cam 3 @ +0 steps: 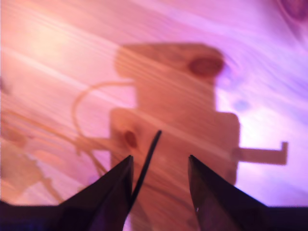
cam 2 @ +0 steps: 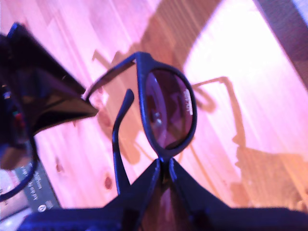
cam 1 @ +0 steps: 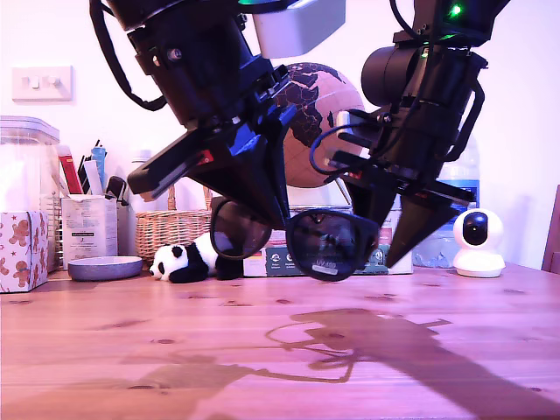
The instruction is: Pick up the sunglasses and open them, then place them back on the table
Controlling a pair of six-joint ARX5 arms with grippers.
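Black plastic, the sunglasses (cam 1: pixel 322 247) hung in the air well above the table (cam 1: pixel 280 376), lenses facing the exterior camera and their long axis running across that view. My first pincer (cam 1: pixel 271 214) was pressed together on the frame. In the first wrist view its fingertips met at the rim of the lens with the small white sticker (cam 2: pixel 188 103), so the frame stood straight out beyond the tips. In the exterior view this arm came down from the exterior view's left.

My second pincer (cam 1: pixel 385 241) stood spread at the end of the frame on the exterior view's right. In the second wrist view a thin dark temple (cam 3: pixel 147 161) rose between its fingers (cam 3: pixel 113 187), lying close against one and apart from the other. I could not tell whether it touched.

The move ahead, as I judged it, turned on that temple. It sat inside the spread fingers and off-centre, so my second pincer was the nearer one to take it and swing it outward while my first pincer held the frame.
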